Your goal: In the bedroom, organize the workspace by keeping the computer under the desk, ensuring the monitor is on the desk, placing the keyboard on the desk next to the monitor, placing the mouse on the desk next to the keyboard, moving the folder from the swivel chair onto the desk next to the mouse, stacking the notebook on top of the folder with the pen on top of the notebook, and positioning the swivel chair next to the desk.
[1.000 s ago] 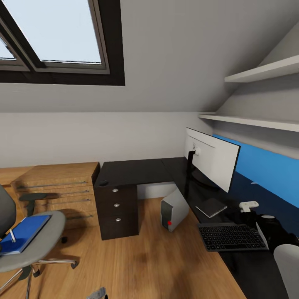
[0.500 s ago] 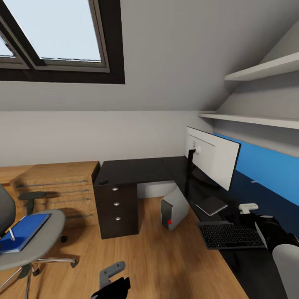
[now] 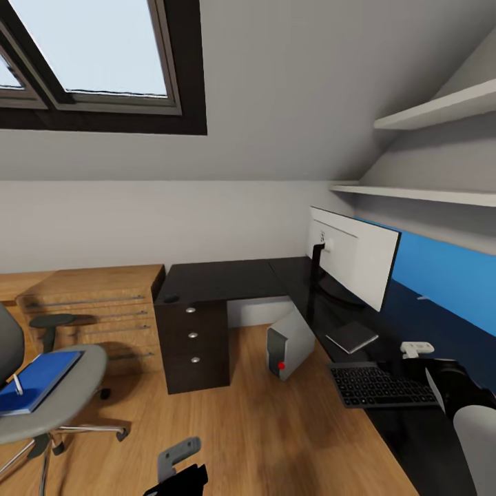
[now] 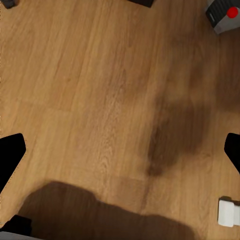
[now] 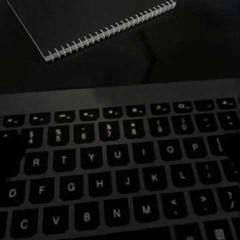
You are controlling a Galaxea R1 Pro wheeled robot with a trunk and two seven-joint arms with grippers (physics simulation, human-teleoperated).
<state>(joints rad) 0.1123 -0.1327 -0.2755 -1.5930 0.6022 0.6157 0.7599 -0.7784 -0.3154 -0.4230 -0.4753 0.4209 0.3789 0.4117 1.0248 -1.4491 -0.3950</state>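
The monitor stands on the black desk. In front of it lies the notebook, its spiral edge just beyond the keyboard. My right gripper hovers open close above the keyboard; its black arm is at the keyboard's right end. The computer leans on the floor at the desk's edge. At the left, the swivel chair carries the blue folder with the pen on it. My left gripper hangs open over bare floor. The mouse is on the desk's left corner, above the drawers.
A low light-wood drawer unit stands left of the desk's black drawers. White shelves run above the desk on the right under the sloped wall. Open wood floor lies between chair and desk. The computer's red button shows near my left gripper.
My left gripper has risen into the bottom of the head view. The view has shifted slightly, and the right arm's end sits a little lower towards the keyboard.
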